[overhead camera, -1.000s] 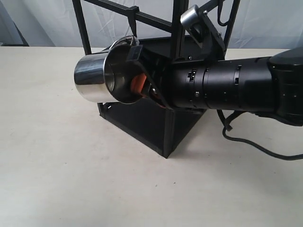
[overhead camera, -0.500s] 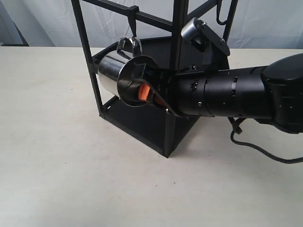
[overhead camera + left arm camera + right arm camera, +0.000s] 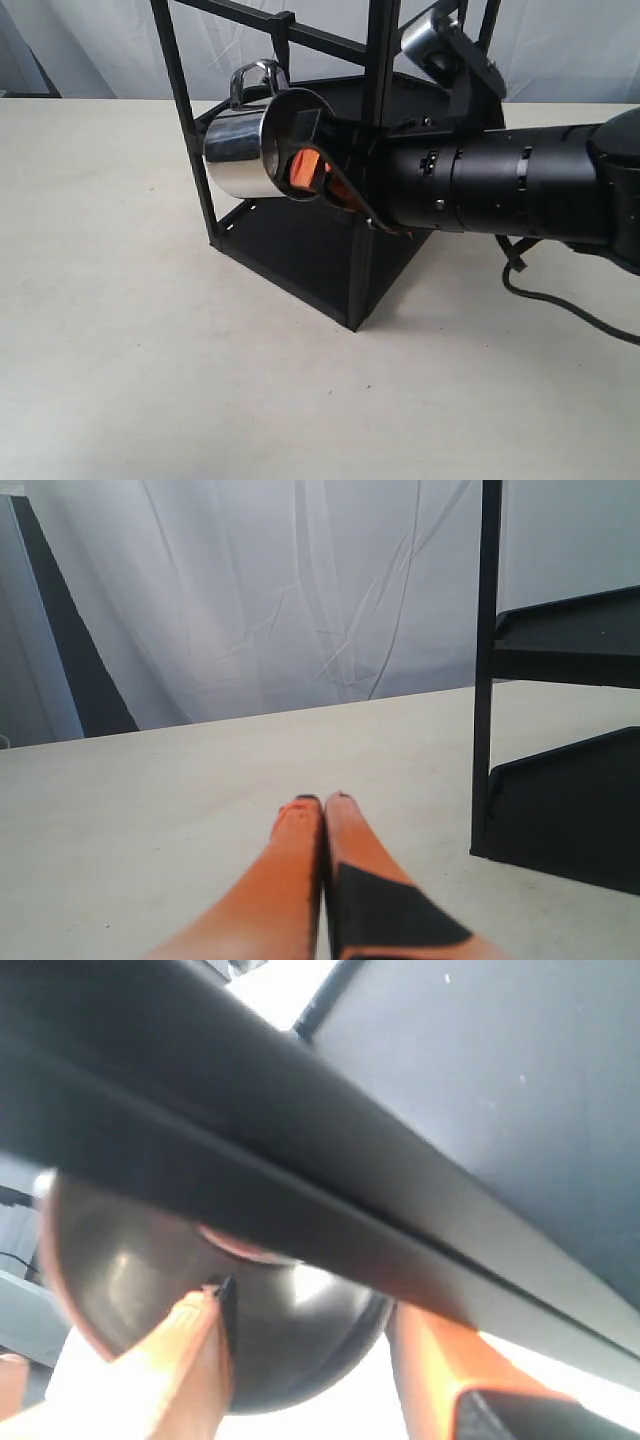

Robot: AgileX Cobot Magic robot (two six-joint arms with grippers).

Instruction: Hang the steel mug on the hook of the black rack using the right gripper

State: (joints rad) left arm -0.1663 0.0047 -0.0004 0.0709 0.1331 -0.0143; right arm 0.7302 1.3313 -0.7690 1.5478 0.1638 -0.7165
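Note:
The steel mug (image 3: 238,152) lies on its side in the air, mouth toward the arm, its looped handle (image 3: 251,72) turned up. My right gripper (image 3: 308,172) is part open around the mug's wall, one orange pad (image 3: 304,168) inside the mouth. The mug sits between the posts of the black rack (image 3: 372,255), with its handle just left of the thin hook (image 3: 282,45) that hangs from the top crossbar; I cannot tell whether they touch. In the right wrist view the mug (image 3: 180,1280) fills the space by the gripper (image 3: 310,1305), under a black rack edge (image 3: 300,1185). My left gripper (image 3: 322,802) is shut and holds nothing.
The rack (image 3: 487,670) stands on a pale table (image 3: 150,380), to one side of the left gripper. A black cable (image 3: 560,305) trails on the table under the right arm. White curtain hangs behind.
The right arm has carried the mug right, from in front of the rack's left post to between the posts, bringing the handle beside the hook.

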